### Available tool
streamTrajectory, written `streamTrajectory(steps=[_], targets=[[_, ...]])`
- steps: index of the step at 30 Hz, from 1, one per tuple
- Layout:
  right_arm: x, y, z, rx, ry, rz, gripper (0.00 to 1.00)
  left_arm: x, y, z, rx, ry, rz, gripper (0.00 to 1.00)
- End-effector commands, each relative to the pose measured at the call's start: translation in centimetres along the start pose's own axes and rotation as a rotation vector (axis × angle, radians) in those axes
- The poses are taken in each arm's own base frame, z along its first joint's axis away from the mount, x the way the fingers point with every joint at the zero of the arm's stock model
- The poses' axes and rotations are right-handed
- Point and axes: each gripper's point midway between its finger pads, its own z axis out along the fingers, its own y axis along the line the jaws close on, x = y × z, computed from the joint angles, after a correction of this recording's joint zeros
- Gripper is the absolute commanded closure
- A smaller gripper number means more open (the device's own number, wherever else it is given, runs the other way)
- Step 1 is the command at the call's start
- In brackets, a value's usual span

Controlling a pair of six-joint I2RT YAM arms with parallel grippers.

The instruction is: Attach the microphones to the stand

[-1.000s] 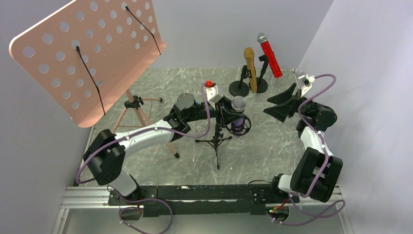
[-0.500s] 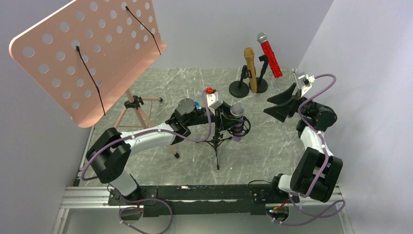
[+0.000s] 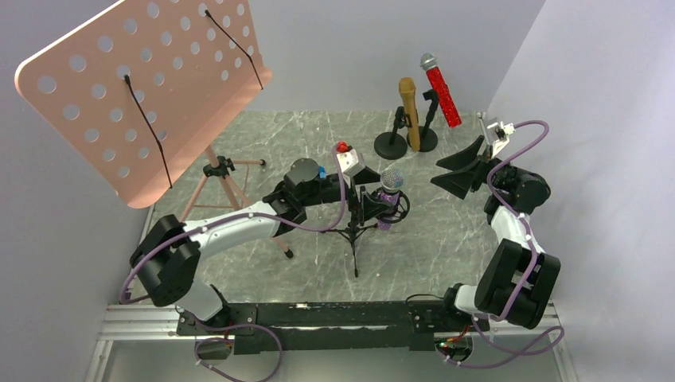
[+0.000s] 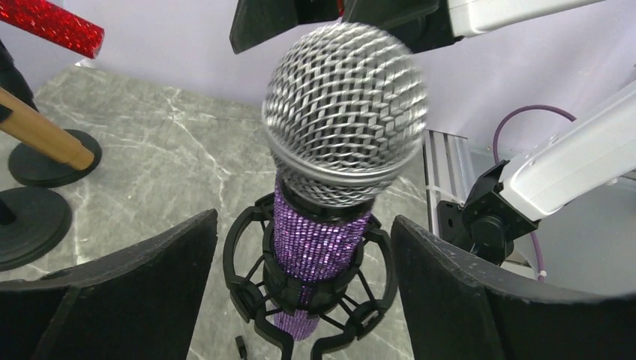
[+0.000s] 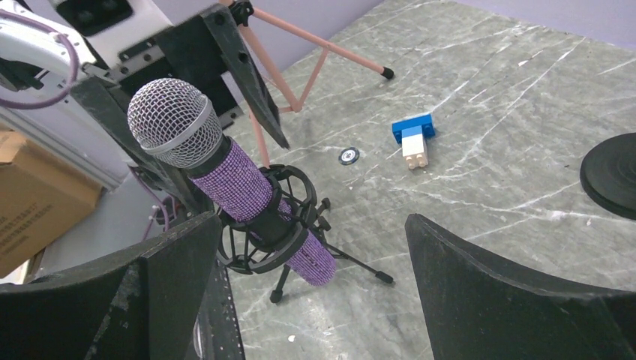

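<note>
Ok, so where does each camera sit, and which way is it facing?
Top external: high behind the robot, looking down at the table; shows the left gripper and right gripper.
Left wrist: rides the left gripper, looking along its open fingers at the purple microphone.
Right wrist: rides the right gripper, looking between its open fingers toward the left gripper.
Shared: both wrist views show the purple microphone in its shock mount.

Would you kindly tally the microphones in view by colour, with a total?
purple glitter microphone: 1
gold microphone: 1
red glitter microphone: 1
Total: 3
</note>
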Motion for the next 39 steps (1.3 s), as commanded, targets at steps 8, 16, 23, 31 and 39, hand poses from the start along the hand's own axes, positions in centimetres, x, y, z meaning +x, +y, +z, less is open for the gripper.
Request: streamTrajectory(steps=[8,16,23,31,39], targets=[[0.2,0.6,-0.2,-0.003,0.041,-0.219,0.0,-6.1,-1.7,-5.1,-0.09,-0.056,0.226,0.06],[0.4,0.4,-0.2,-0.005,0.041,-0.21,0.0,-0.8,-2.0,-10.5,-0.186,-0.053,0.239,0.01],[0.6,0.1,0.0,-0.013,0.044,-0.193,0.0,4.3,-2.7,-12.6,-0.15,-0.123,0.328,0.01],[0.6,0.2,0.0,-0.013,0.048,-0.198,0.0,4.1,-0.4,-9.4,-0.147,-0.169,0.309,0.01],[0.7,0.1,-0.1,-0.014,0.054,-0.198,0.0,3.5,0.9,-6.9,-0.11,-0.233,0.223,0.15]])
